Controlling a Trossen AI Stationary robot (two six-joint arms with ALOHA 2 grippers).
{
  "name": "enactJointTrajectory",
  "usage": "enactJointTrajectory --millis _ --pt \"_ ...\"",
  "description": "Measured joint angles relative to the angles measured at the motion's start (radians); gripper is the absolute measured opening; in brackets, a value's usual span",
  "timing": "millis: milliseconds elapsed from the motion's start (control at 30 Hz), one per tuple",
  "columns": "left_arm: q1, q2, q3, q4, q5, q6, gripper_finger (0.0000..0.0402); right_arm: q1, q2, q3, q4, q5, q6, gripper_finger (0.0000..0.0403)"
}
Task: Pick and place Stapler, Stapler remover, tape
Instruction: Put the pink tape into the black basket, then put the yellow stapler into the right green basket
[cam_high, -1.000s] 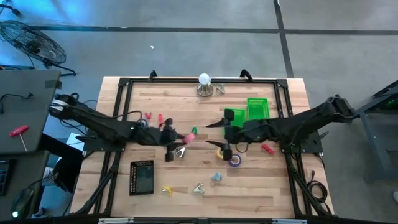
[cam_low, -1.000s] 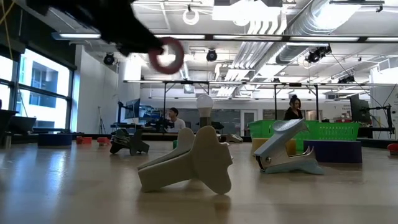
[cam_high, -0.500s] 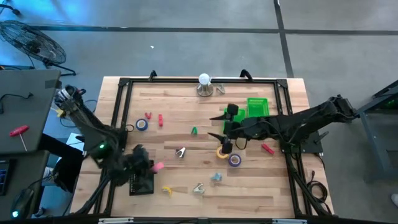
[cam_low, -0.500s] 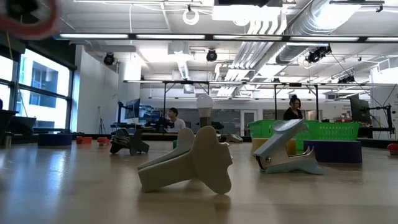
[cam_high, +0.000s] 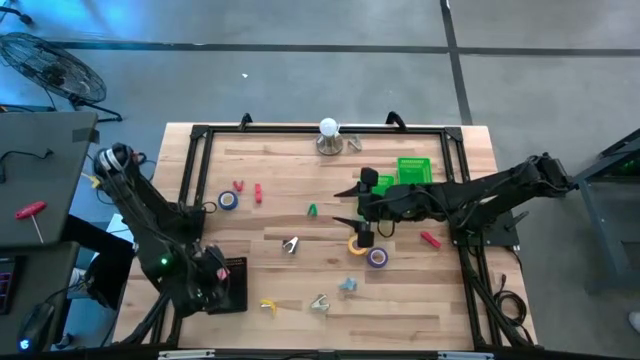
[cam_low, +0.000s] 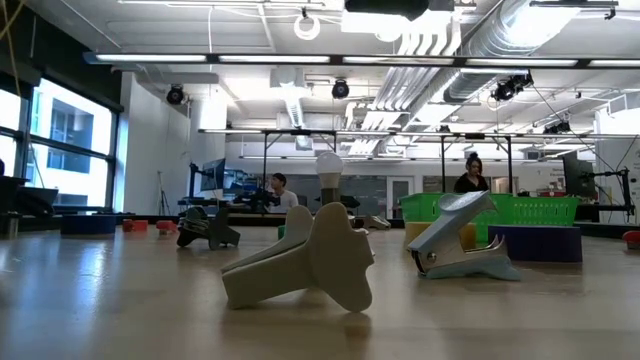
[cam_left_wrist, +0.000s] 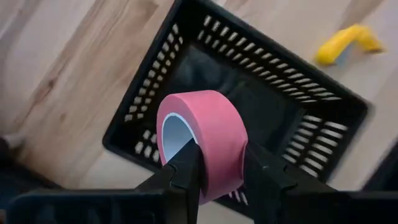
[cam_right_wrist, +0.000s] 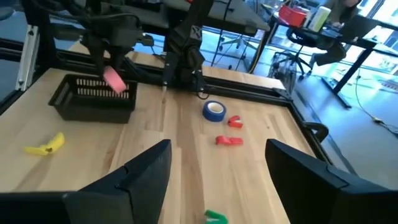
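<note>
Wooden table (cam_high: 300, 300), open office behind. Your left gripper (cam_left_wrist: 221, 165) pinches pink tape (cam_left_wrist: 202, 134) over the black basket (cam_left_wrist: 323, 112); both wrist views show this. Right gripper (cam_right_wrist: 214, 171) spread open, mid-table.

The wooden table (cam_high: 270, 215) carries a black basket (cam_high: 231, 285) near its front left and a green bin (cam_high: 413, 174) toward the back right. Blue tape (cam_high: 228, 201) lies left of two red pieces (cam_high: 257, 192). Yellow tape (cam_high: 354, 244) and purple tape (cam_high: 378, 258) sit side by side mid-table. A yellow remover (cam_high: 268, 306), a beige remover (cam_high: 319, 304) and a light blue remover (cam_high: 347, 286) lie near the front.
</note>
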Motion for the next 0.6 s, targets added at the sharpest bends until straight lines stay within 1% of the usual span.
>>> enactJointTrajectory --millis 167,200,267,400,467,533,600 --pt "0.000 0.035 -0.004 0.006 -0.004 0.000 0.0086 0.000 0.000 0.000 -0.003 0.002 0.019 0.0252" --pt "0.000 0.041 -0.004 0.010 -0.005 0.000 0.0094 0.000 0.000 0.000 -0.003 0.002 0.019 0.0252" --pt "0.000 0.048 -0.004 0.009 -0.005 0.000 0.0137 0.000 0.000 0.000 -0.003 0.003 0.020 0.0252" --pt "0.000 0.052 -0.004 0.010 -0.009 0.000 0.0244 0.000 0.000 0.000 -0.004 0.000 0.030 0.0252" --pt "0.000 0.052 -0.004 0.009 -0.036 0.000 0.0285 0.000 0.000 0.000 -0.004 -0.001 0.030 0.0252" --pt "0.000 0.052 -0.004 0.002 -0.076 0.000 0.0314 0.000 0.000 0.000 -0.005 -0.002 0.030 0.0252" --pt "0.000 0.052 -0.003 -0.001 -0.108 0.000 0.0329 0.000 0.000 0.000 -0.005 -0.002 0.030 0.0252"
